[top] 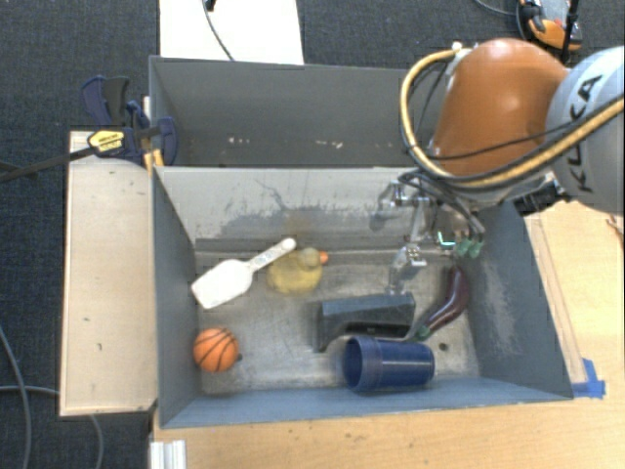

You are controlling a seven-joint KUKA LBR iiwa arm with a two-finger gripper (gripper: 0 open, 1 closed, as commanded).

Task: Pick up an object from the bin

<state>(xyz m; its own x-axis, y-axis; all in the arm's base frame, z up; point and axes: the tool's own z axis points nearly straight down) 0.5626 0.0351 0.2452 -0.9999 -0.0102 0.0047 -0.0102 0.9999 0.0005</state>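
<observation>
My gripper [408, 257] hangs under the orange-covered wrist at the right of the bin, above the bin floor. Just below it lies a dark grey block [363, 318]. A purple eggplant [447, 301] lies to its lower right, close beside the block's right end. A blue cup [388, 363] lies on its side in front of the block, near the front wall. Left of the gripper sits a yellow rubber duck [296, 272].
A white spatula [236, 275] lies left of the duck, and an orange basketball [216, 349] rests in the front left corner. The arm and its cables cover the bin's back right corner.
</observation>
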